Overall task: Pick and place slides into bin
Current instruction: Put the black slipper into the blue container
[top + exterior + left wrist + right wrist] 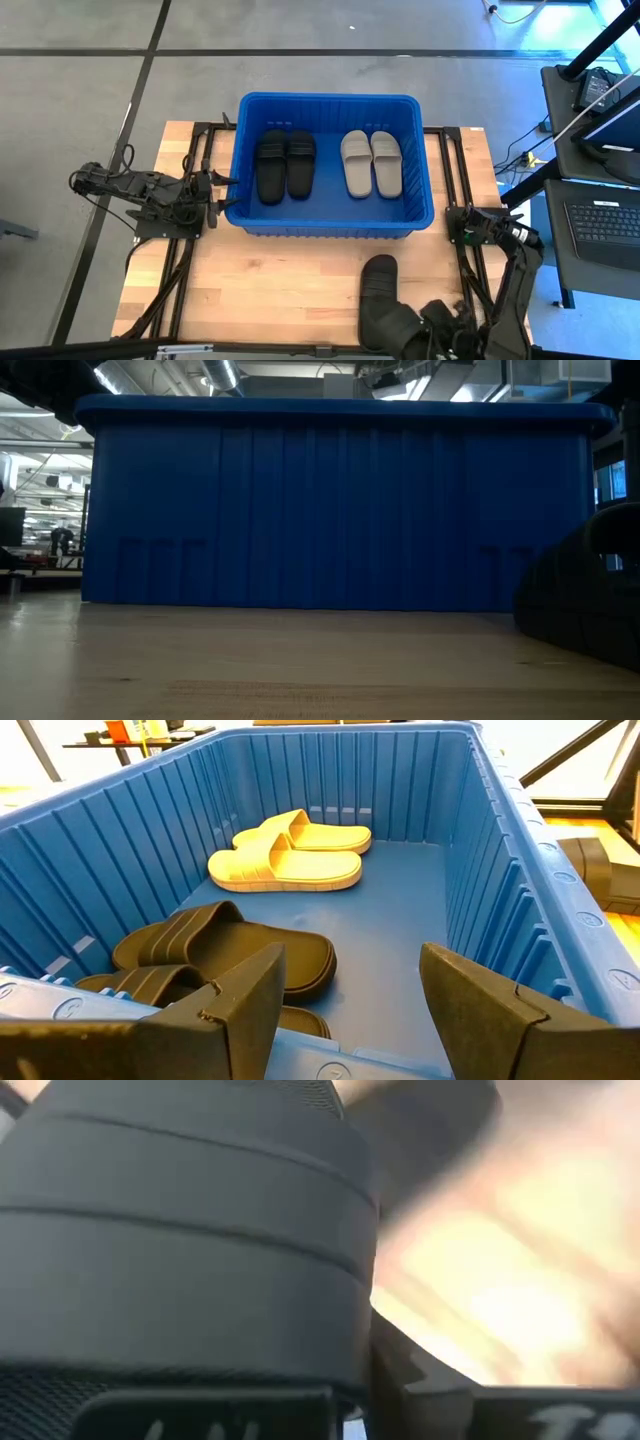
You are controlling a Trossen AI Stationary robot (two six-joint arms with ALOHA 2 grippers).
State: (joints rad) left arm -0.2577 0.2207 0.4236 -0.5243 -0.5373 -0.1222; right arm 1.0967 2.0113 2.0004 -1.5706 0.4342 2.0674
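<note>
Slides: four lie in the bin (238,160); the right tool (400,325), clamped on a black slide (378,280), must lift it over the rim. The left tool (345,1010) waits open at the bin's wall.

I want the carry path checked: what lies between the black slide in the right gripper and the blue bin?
In the high view, another black slide and bare wooden tabletop separate the black slide, held by the right gripper, from the bin.
</note>
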